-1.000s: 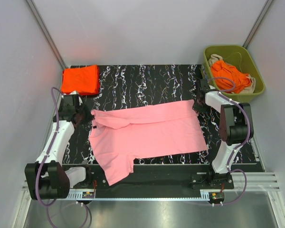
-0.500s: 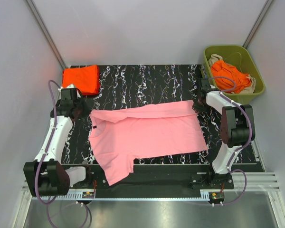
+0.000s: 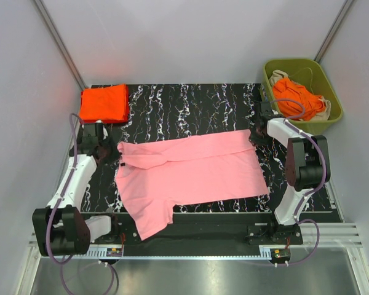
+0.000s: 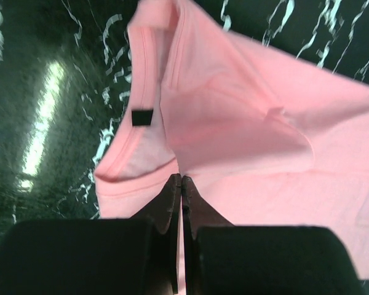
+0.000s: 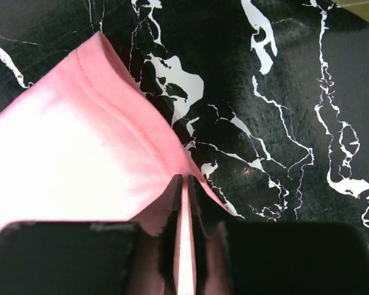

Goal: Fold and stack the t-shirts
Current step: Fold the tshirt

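A light pink t-shirt [image 3: 197, 169] lies spread on the black marbled table [image 3: 190, 101], its far edge folded over toward me. My left gripper [image 3: 111, 152] is at the collar end, shut on the pink cloth [image 4: 252, 135] just below the neck opening; the dark label [image 4: 142, 117] shows inside the collar. At the shirt's far right corner my right gripper [image 3: 253, 136] has its jaws nearly together, with the pink hem [image 5: 67, 141] filling the thin slit between them. A folded orange-red t-shirt [image 3: 103, 103] rests at the table's far left corner.
An olive-green bin [image 3: 332, 92] stands off the table's far right corner, holding a crumpled orange-red shirt [image 3: 295, 98] and some pale cloth. Grey walls close in on both sides. The pink shirt's sleeve hangs over the table's near edge [image 3: 149, 224].
My left gripper swung toward the far left with the collar, then came back toward the near right. The fold along the shirt's far edge shifted with it. The right arm barely moved.
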Motion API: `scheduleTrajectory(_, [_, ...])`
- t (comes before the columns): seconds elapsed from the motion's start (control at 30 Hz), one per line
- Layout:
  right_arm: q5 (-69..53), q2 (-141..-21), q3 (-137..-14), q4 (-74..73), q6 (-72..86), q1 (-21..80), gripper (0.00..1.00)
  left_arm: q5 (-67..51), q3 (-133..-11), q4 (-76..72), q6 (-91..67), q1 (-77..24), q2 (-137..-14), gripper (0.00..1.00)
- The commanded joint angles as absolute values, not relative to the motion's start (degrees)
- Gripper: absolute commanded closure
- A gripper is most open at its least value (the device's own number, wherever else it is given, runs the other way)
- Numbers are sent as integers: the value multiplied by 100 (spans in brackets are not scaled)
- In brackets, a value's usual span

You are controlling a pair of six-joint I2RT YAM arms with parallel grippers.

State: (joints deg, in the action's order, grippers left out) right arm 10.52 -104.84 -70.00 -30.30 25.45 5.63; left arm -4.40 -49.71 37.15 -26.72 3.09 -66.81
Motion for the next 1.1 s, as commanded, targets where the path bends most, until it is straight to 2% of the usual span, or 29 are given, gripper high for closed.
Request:
scheduleTrajectory(0.0, [1011,-10231,-7057,-2874,2461,580,85,-1036,-4764,3603,-2523,273,-6566,100])
scheduleTrajectory(0.03, [985,-10204,-7066,-2883,2461,580,79,-1037,-4729,3604,-2505,246,-6505,100])
scheduleTrajectory(0.27, [266,-9669,-7084,-2944,2566,598,66,-985,-4579,3762,-2514,27,-6293,100])
scheduleTrajectory(0.6, [-536,-9132,-7014,-2988,2908,808,61,-519,-4535,3937,-2628,-526,-6346,100])
scheduleTrajectory(1.0, [-817,-9448,-6715,-2093,3918,2873,58,-738,-4430,3937,-3164,-879,-6118,100])
scheduleTrajectory(1.07, [-896,-9379,-6505,-1523,4296,3242,57,-756,-4465,3929,-3208,-879,-6073,100])
